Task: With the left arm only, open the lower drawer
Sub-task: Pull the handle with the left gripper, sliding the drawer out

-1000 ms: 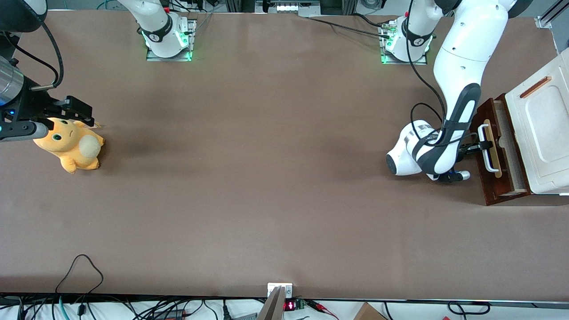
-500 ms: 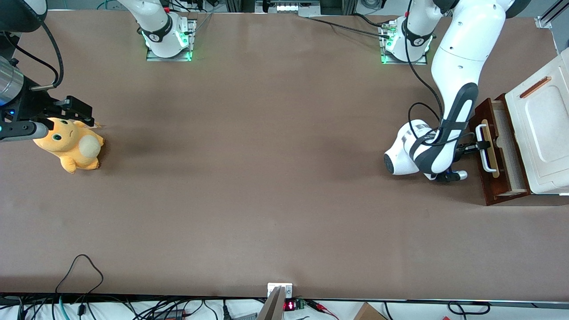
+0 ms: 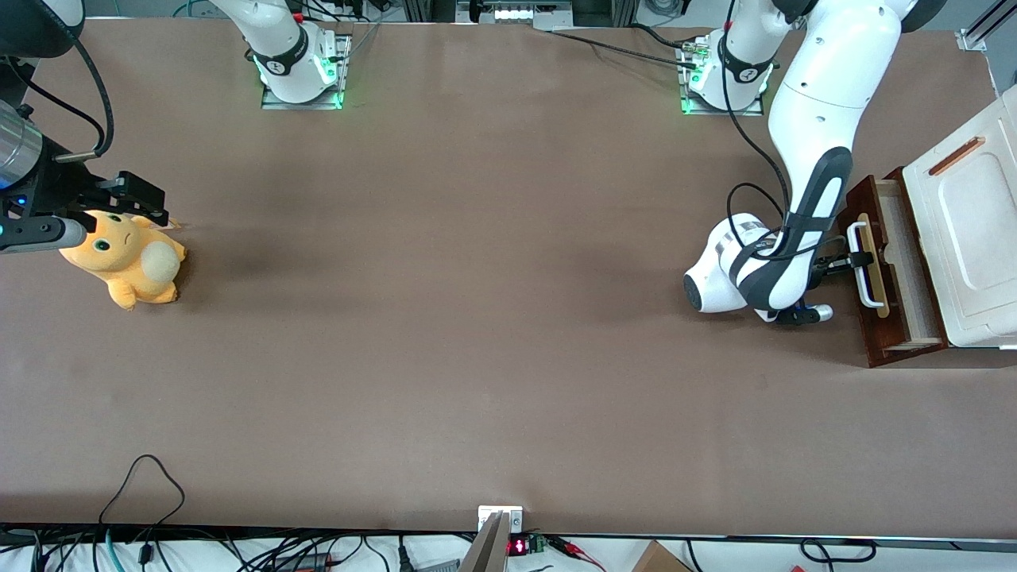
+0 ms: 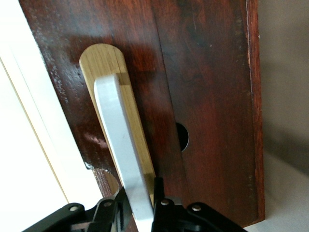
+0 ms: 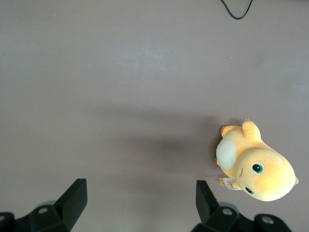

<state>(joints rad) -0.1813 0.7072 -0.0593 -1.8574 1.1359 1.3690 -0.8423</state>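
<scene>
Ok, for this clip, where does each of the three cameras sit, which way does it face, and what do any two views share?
Front view: high above the brown table, looking down; shows both arms, the left arm at the dark reddish-brown wooden lower drawer.
Left wrist view: on the working arm, facing the drawer front; its tool grips the white loop handle.
Right wrist view: faces down at the orange plush toy, black fingertips showing.
Shared: front and left wrist show the handle; front and right wrist show the plush.

Gripper (image 4: 141, 212) cut off at the frame edge in the wrist view, only the fingertips showing, closed around the white loop handle (image 4: 123, 150). Lower drawer (image 3: 890, 270) partly hidden under the white top panel (image 3: 965, 230). Left arm (image 3: 802, 199) partly covering the gripper in the front view.
</scene>
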